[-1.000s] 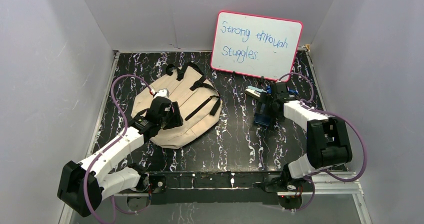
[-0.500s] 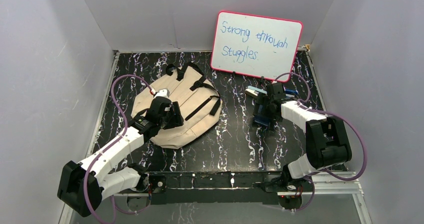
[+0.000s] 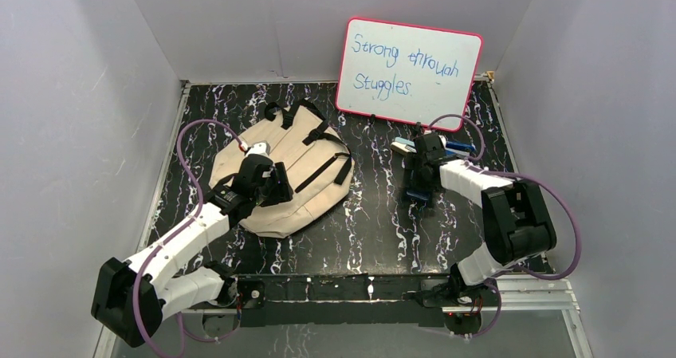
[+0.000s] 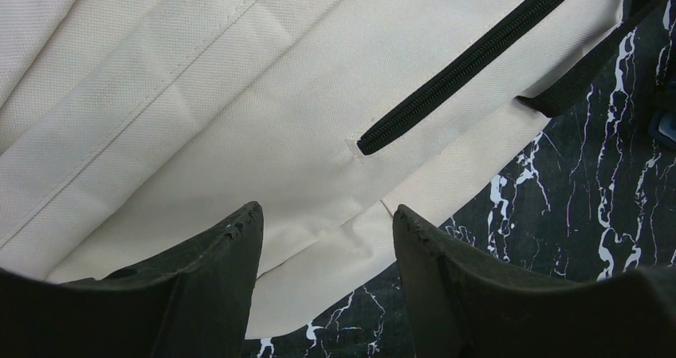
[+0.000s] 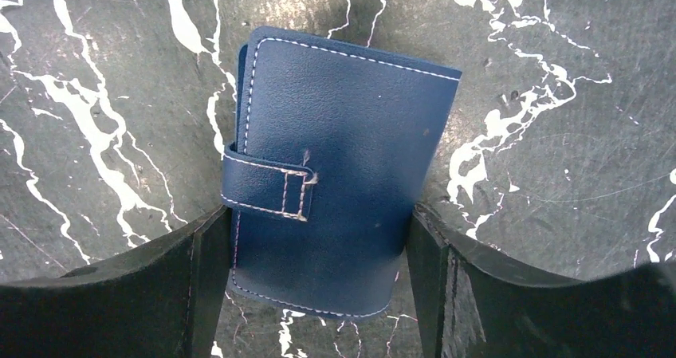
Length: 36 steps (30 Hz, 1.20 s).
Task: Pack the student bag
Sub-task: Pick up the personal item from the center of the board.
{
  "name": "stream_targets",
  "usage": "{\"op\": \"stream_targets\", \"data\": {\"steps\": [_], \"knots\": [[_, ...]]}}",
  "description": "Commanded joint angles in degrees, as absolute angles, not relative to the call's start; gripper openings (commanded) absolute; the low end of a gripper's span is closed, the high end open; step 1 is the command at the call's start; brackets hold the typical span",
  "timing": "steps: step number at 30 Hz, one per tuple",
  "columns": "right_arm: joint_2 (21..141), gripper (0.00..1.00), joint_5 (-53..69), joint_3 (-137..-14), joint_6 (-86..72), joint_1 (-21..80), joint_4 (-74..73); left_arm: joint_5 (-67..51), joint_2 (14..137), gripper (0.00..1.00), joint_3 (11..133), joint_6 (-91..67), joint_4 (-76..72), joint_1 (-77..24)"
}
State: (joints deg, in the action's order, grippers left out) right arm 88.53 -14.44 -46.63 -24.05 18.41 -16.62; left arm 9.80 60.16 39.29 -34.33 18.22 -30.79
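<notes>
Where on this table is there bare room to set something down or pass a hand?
Bare: the strip of table between the student bag and the blue notebook, and the band before the arm bases. Crowded: the far right, where notebook, small blue items and whiteboard bunch around the right gripper.

- Whiteboard (image 3: 409, 72), pink-framed, leaning against the far wall on the right: handwritten in blue marker, "Strong through" on the upper line.
- Lower line of the same board: "Stuggles.", spelled that way.
</notes>
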Motion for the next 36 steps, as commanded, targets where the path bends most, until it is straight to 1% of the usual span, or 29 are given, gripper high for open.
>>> {"op": "stream_targets", "data": {"steps": [1, 3, 6, 11, 14, 17, 20, 21, 25, 36], "knots": [[86.7, 0.74, -10.0, -45.5, -23.6, 19.2, -14.1, 9.3, 58.0, 0.59, 41.2, -35.2, 18.3, -30.4], [84.2, 0.72, -7.1, -45.0, -22.2, 19.6, -12.4, 9.1, 57.8, 0.59, 41.6, -36.0, 17.8, -30.4], [80.9, 0.73, -1.3, -44.5, -20.1, 20.0, -10.9, 8.8, 57.6, 0.59, 41.7, -37.8, 16.7, -30.4], [74.3, 0.73, 14.1, -41.6, -20.6, 21.2, -5.6, 5.1, 57.4, 0.6, 42.5, -42.4, 13.2, -30.4], [70.7, 0.72, 19.4, -39.9, -22.2, 23.9, -1.9, 2.2, 56.6, 0.65, 42.3, -46.5, 9.1, -30.4], [68.9, 0.72, 21.1, -39.7, -23.0, 28.3, 0.3, -0.8, 55.8, 0.72, 41.4, -51.2, 4.1, -30.4], [68.1, 0.72, 21.3, -40.2, -24.3, 32.5, 4.2, -4.0, 56.5, 0.84, 40.9, -55.0, 0.4, -30.4], [68.2, 0.72, 21.2, -40.6, -24.7, 33.9, 5.1, -4.8, 57.0, 0.86, 41.1, -55.8, -1.5, -30.4], [70.1, 0.72, 19.6, -42.9, -25.6, 38.9, 7.7, -7.7, 59.2, 0.88, 41.8, -57.7, -4.7, -30.4], [76.3, 0.72, 16.9, -48.6, -26.2, 47.0, 12.3, -10.3, 61.3, 0.89, 40.5, -59.5, -8.0, -30.5]]}}
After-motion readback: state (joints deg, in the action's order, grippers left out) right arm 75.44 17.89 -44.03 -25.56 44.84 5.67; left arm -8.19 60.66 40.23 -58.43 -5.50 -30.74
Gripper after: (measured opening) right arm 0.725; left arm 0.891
